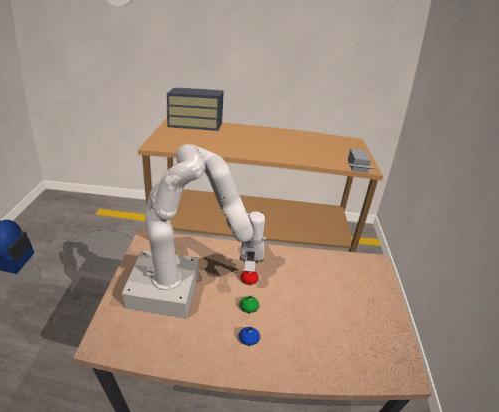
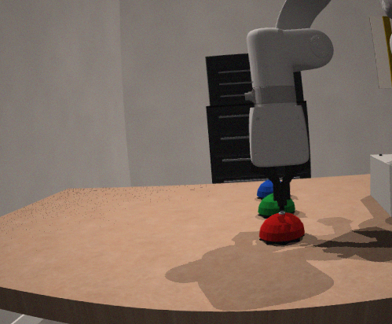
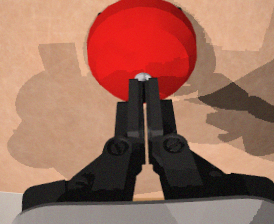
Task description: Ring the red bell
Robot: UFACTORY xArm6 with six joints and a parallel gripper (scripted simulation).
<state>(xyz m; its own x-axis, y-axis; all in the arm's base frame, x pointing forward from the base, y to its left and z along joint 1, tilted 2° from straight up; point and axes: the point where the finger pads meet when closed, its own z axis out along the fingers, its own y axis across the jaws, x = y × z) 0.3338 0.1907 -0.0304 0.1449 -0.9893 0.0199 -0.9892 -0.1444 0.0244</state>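
Observation:
The red bell point(image 1: 249, 277) sits on the table nearest the arm's base; it also shows in the side view point(image 2: 282, 228) and fills the upper middle of the wrist view point(image 3: 141, 48). My gripper point(image 2: 281, 209) points straight down, fingers shut with nothing between them. The fingertips rest on the small grey button point(image 3: 142, 78) at the bell's top. In the top view the gripper point(image 1: 249, 268) stands right over the bell. I cannot tell how far down the button is.
A green bell point(image 1: 249, 303) and a blue bell point(image 1: 249, 335) stand in a row in front of the red one, toward the table's near edge. The arm's grey base block point(image 1: 161, 290) stands to the left. A wooden shelf unit point(image 1: 260, 150) stands behind the table.

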